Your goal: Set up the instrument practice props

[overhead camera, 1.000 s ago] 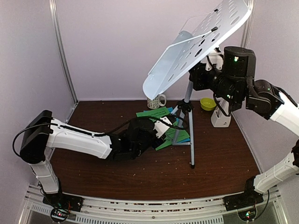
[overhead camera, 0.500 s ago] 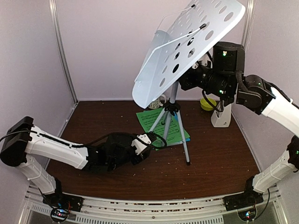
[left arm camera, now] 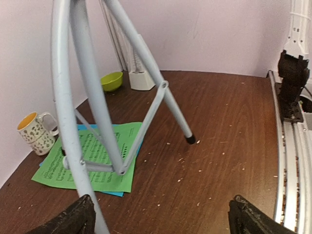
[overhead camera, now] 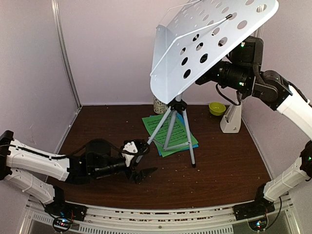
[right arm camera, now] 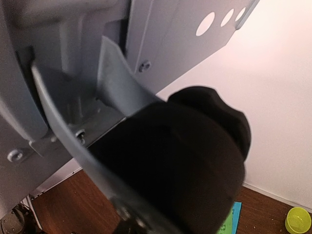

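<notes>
The jaws of the left gripper [left arm camera: 163, 222] stand spread wide and released, low over the table [left arm camera: 229, 146]. In the wrist view only the two dark fingertips [left arm camera: 73, 219] show, cut off by the bottom edge. Just beside one tip the nearest tripod leg [left arm camera: 66, 107] rises out of frame; whether it touches the finger cannot be told. Beyond that leg the music sheets [left arm camera: 97, 161] lie flat on the wood under the tripod, the green one covering most of the blue. Farther off, near the wall, stands a patterned mug [left arm camera: 34, 131]. Farther still are a small green bowl [left arm camera: 112, 80] and the white metronome [left arm camera: 140, 78], its top hidden behind a leg. The right gripper [overhead camera: 207, 78] is high up, well apart from all this, at the back of the music stand [overhead camera: 209, 44]. The tilted perforated desk hides its jaws from above. Its own camera is filled by a blurred black knob [right arm camera: 209, 117] and a grey bracket [right arm camera: 73, 112], so I cannot tell whether those jaws are clenched.
</notes>
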Robot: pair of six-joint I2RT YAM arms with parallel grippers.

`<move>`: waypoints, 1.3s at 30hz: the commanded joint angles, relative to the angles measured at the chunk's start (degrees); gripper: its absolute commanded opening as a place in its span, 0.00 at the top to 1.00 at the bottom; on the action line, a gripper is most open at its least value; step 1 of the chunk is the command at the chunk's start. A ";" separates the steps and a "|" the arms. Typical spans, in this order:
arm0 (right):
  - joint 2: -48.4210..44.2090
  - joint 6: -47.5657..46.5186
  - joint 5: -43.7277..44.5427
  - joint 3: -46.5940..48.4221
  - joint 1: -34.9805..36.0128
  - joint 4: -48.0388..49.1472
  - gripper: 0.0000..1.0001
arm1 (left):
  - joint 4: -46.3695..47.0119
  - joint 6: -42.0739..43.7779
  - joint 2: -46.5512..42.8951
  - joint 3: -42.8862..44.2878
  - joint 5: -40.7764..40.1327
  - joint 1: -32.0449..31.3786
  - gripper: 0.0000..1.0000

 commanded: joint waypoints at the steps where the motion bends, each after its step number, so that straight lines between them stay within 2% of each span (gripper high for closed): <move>1: -2.91 0.04 -6.86 5.85 -1.85 15.55 1.00 | 2.28 -4.94 -3.87 -1.25 9.62 0.95 0.03; 7: -1.39 -3.42 -14.88 8.39 -3.42 12.42 1.00 | 6.68 -13.07 -12.70 -7.04 20.41 9.18 0.06; 9: -0.56 -4.05 -15.87 9.72 -3.64 10.95 1.00 | 2.21 -12.05 -14.71 -5.86 22.14 9.75 0.05; 11: -0.07 -4.20 -17.99 10.36 -3.83 10.56 1.00 | -3.27 -11.24 -15.61 -3.30 21.31 9.76 0.05; 13: 0.18 -4.67 -22.13 10.23 -4.04 11.00 1.00 | -3.71 -12.25 -16.60 -3.31 19.34 10.77 0.05; 16: 0.87 -6.05 -30.15 10.91 -4.42 10.50 1.00 | -1.92 -17.45 -17.62 -5.08 20.54 16.21 0.05; 19: 2.32 -6.23 -37.88 13.14 -4.99 9.20 1.00 | -4.12 -19.19 -17.87 -4.20 21.03 20.39 0.04; 22: 4.35 -6.52 -44.02 15.83 -5.26 7.66 1.00 | -7.56 -17.63 -17.06 -2.04 20.50 21.22 0.02; 28: 8.91 -8.75 -52.70 20.65 -5.29 4.61 1.00 | -7.52 -12.62 -12.76 0.83 25.33 21.67 0.03; 36: 17.61 -13.59 -59.89 31.94 -5.35 -5.26 1.00 | -1.30 -9.61 -8.27 1.51 26.44 22.14 0.13; 39: 19.13 -14.23 -61.46 32.33 -5.47 -6.11 1.00 | -0.10 -8.98 -6.47 2.51 26.81 22.15 0.17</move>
